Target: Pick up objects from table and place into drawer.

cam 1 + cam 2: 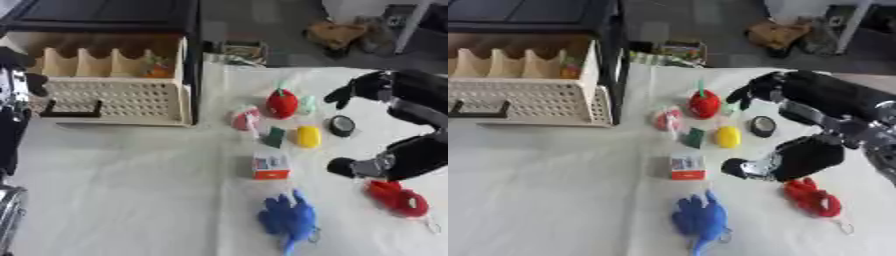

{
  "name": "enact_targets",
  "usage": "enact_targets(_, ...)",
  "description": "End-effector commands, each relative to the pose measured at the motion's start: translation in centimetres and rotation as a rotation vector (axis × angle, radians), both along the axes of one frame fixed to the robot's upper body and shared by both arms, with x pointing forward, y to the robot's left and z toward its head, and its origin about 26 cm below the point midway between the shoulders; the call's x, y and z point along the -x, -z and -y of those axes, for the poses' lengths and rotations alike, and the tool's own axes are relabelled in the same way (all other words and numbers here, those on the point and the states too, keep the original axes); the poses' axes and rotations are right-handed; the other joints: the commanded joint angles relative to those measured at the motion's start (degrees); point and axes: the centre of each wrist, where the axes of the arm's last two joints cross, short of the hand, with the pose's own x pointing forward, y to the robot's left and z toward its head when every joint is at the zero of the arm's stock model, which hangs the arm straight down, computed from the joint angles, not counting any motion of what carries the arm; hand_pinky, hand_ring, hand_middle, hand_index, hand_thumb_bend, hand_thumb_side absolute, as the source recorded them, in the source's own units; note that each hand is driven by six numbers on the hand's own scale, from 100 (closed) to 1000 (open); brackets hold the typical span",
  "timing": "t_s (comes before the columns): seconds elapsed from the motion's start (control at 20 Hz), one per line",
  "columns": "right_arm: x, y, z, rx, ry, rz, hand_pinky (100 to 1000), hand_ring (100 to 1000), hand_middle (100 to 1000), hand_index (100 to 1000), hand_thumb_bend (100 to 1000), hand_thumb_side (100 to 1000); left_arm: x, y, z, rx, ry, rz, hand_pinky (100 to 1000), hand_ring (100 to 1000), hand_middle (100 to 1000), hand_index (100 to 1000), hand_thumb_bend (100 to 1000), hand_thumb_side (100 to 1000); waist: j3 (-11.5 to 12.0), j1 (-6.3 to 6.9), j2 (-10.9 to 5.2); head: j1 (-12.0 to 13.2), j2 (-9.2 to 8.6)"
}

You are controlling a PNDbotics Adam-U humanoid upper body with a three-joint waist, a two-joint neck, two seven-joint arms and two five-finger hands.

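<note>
Nearest the camera, a blue plush toy [289,220] lay flat on the white cloth-covered table [131,190], soft and lumpy, with a small ring at its lower end. Right of it sat a red plush toy [398,199], knobbly, also with a ring on a cord. The right hand [794,159], black with a silver joint, hung just above and left of that red toy, fingers spread wide with nothing visibly in them; whether it touched the toy, I couldn't tell. Further up, a small box [271,166], white over orange-red, stood upright. Beyond it came a loose cluster: a dark green wedge-shaped piece [276,136], a smooth yellow oval object [308,136], a round black disc with a pale face [342,125], a pink-and-white bagged item [246,119], and a red rounded toy with a green top [282,103] beside a pale green piece [308,105]. The right arm's black casing [833,97] arched over the cluster's right side. Far left, the beige plastic drawer [114,100] stood pulled out, its front perforated with a black handle, upright dividers inside, and a small orange-and-green object [157,67] in the rear right slot. The left hand [17,80] showed partly at the left edge by the drawer; finger state couldn't be told.
</note>
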Motion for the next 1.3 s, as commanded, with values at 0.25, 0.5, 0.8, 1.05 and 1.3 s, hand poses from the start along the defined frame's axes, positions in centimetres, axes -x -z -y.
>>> enact_targets(0.25, 0.2, 1.3, -0.9, 0.034, -0.021, -0.092, 901, 834, 704, 883, 552, 575, 0.2, -0.1, 0.1, -0.011, 0.017, -0.007, 595, 368, 516, 810, 100, 464, -0.1, 0.08, -1.49, 0.2, 0.64)
enact_targets(0.5, 0.3, 3.0, -1.8, 0.045, -0.032, -0.187, 898, 829, 694, 897, 540, 566, 0.2, 0.1, 0.2, -0.009, 0.024, -0.016, 596, 366, 515, 803, 100, 460, 0.1, 0.20, -1.48, 0.1, 0.70)
enact_targets(0.8, 0.5, 4.5, -2.8, 0.067, -0.033, -0.238, 893, 826, 688, 943, 531, 568, 0.2, 0.2, 0.4, -0.011, 0.035, -0.024, 598, 363, 513, 790, 100, 453, 0.3, 0.18, -1.31, -0.2, 0.74)
enact_targets(1.05, 0.6, 5.3, -3.4, 0.083, -0.037, -0.249, 892, 831, 726, 953, 532, 564, 0.2, 0.3, 0.4, -0.010, 0.041, -0.028, 599, 363, 513, 784, 100, 452, 0.4, 0.07, -1.20, -0.2, 0.59)
enact_targets(1.3, 0.8, 6.0, -4.2, 0.119, -0.044, -0.264, 892, 840, 733, 972, 547, 550, 0.2, 0.4, 0.5, -0.009, 0.047, -0.034, 599, 363, 512, 780, 100, 449, 0.5, 0.00, -1.19, -0.3, 0.42)
